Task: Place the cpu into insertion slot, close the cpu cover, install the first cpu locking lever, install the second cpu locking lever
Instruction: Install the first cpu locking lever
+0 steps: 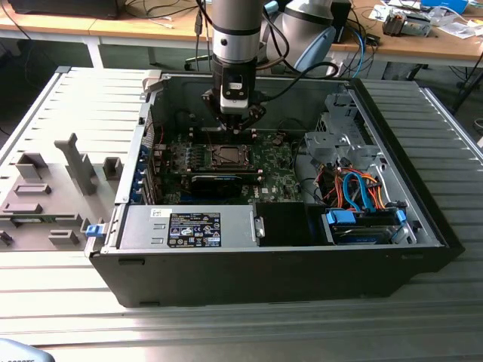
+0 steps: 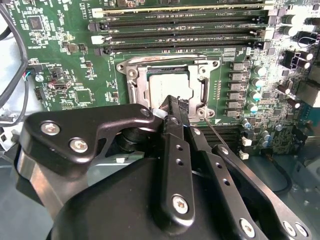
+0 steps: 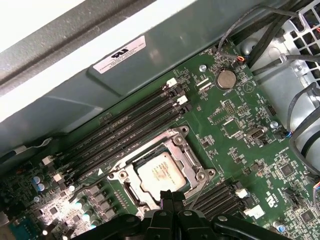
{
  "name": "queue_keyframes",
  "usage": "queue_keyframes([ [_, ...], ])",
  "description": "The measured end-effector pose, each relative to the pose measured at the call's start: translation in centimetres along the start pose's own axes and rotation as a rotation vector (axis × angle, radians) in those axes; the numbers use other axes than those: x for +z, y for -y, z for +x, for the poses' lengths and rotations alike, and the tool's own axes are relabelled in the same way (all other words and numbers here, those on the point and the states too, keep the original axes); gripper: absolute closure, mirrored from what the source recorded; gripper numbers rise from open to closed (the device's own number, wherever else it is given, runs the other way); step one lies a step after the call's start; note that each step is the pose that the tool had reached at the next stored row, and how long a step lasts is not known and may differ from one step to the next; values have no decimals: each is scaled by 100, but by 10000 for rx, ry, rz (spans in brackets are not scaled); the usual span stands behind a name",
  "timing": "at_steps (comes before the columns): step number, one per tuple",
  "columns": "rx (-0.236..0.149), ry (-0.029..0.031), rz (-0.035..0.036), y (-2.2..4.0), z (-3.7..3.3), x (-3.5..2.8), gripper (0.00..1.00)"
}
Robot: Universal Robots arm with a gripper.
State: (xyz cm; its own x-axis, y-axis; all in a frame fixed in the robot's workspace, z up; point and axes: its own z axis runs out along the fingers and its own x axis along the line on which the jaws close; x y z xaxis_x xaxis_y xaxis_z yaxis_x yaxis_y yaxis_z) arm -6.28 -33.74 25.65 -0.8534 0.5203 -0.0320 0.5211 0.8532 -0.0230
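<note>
The pale silver cpu (image 3: 159, 172) (image 2: 169, 84) lies flat in the insertion slot (image 1: 226, 156) on the green motherboard. The dark metal cpu cover (image 2: 135, 86) (image 3: 191, 158) lies down around it, and the cpu shows through its window. My gripper (image 3: 173, 196) (image 2: 175, 104) (image 1: 232, 122) hangs just above the socket's edge, fingers shut together with nothing seen between them. A thin locking lever rod (image 2: 216, 134) slants away from the socket corner beside my fingertips.
Long black memory slots (image 3: 125, 125) run beside the socket. The open computer case (image 1: 264, 264) has a grey labelled box (image 1: 189, 226) at the front, a drive cage with orange and blue cables (image 1: 358, 192) at the exterior view's right, and grey fixtures (image 1: 60, 188) outside at its left.
</note>
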Motion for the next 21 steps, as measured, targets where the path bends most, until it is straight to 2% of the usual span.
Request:
queue_keyframes([
  [21, -646, 11, -26, -4, -6, 0, 89],
])
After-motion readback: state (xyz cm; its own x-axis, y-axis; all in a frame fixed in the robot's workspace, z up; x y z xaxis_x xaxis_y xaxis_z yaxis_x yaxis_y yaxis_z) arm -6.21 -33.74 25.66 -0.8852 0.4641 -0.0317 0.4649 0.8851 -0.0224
